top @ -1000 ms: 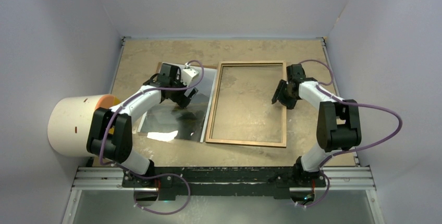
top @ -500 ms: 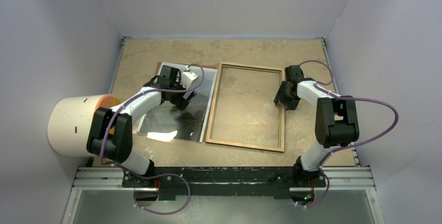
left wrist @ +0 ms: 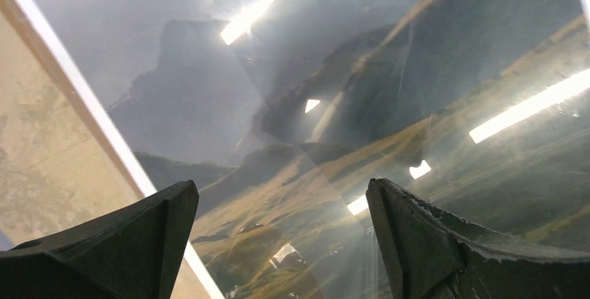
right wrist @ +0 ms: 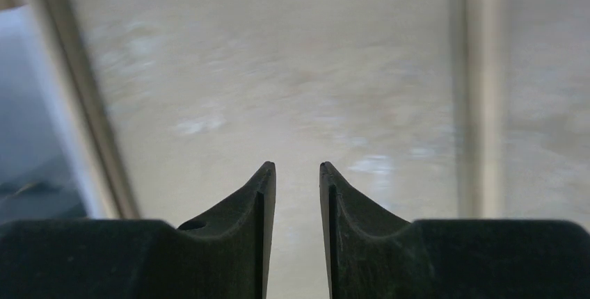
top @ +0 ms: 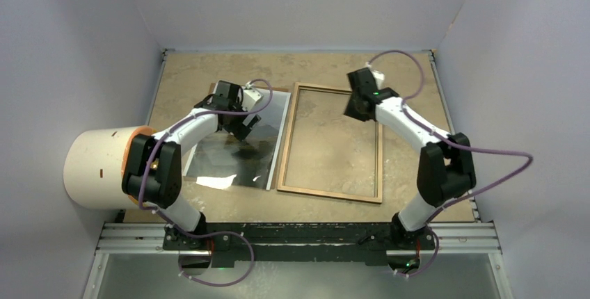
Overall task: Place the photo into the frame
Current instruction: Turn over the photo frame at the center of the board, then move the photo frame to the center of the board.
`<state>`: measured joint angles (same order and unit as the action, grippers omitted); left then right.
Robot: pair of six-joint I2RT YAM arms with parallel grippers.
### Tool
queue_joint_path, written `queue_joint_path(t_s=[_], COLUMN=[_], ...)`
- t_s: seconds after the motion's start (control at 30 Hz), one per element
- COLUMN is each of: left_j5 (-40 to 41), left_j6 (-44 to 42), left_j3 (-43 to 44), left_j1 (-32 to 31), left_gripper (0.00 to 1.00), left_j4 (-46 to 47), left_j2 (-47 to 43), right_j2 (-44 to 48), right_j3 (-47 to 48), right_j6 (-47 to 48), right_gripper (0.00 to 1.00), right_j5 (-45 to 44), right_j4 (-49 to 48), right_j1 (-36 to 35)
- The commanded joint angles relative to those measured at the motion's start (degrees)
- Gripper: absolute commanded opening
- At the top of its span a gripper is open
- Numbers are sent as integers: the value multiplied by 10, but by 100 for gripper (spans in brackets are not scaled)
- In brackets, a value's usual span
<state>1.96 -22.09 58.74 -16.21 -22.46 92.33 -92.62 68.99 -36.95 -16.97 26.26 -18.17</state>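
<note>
The photo (top: 229,156), a glossy mountain print, lies flat on the table left of centre. My left gripper (top: 245,126) hovers low over its far half, open and empty. In the left wrist view the print (left wrist: 313,90) fills the picture between the spread fingers of that gripper (left wrist: 282,208). The frame (top: 327,191) lies flat to the right of the photo, wood-brown side up, with the table showing through its opening. My right gripper (top: 355,108) is above the frame's far right corner. In the right wrist view this gripper (right wrist: 298,168) has a narrow gap and holds nothing, with a frame rail (right wrist: 476,90) below.
A white cylinder with an orange rim (top: 94,167) lies at the table's left edge beside the left arm. A brown board edge (top: 278,90) shows past the photo's far side. Grey walls close in the table on three sides.
My right gripper has left the frame's right rail, risen and swung to the far right corner. The frame has shifted slightly. My left gripper has barely moved over the photo.
</note>
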Motion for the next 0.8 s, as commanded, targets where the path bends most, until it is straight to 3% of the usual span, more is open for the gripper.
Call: queue_joint_path(t_s=[0.0,0.2,0.37,0.5,0.77], left_j5=[36,73,119,156,202], left_j6=[2,28,24,12,-5], left_j3=[60,136,157,142,110], left_j1=[29,126,162,176,177], left_gripper=[100,100,100,99,97], left_j4=[-9,-20,-14,8,51], left_j2=[15,57,76,85,123], right_j2=[-70,-214,-323,-349,-297], right_j3=[87,241,339,326,223], right_j6=[-55,-60,-61,-83,-100], right_gripper=[33,33,34,36,38], right_j5=[30,86,109,113,73], right_j4=[-31,-100,-83,-80,-99], right_j1=[-124,-245,-278,-280,-262])
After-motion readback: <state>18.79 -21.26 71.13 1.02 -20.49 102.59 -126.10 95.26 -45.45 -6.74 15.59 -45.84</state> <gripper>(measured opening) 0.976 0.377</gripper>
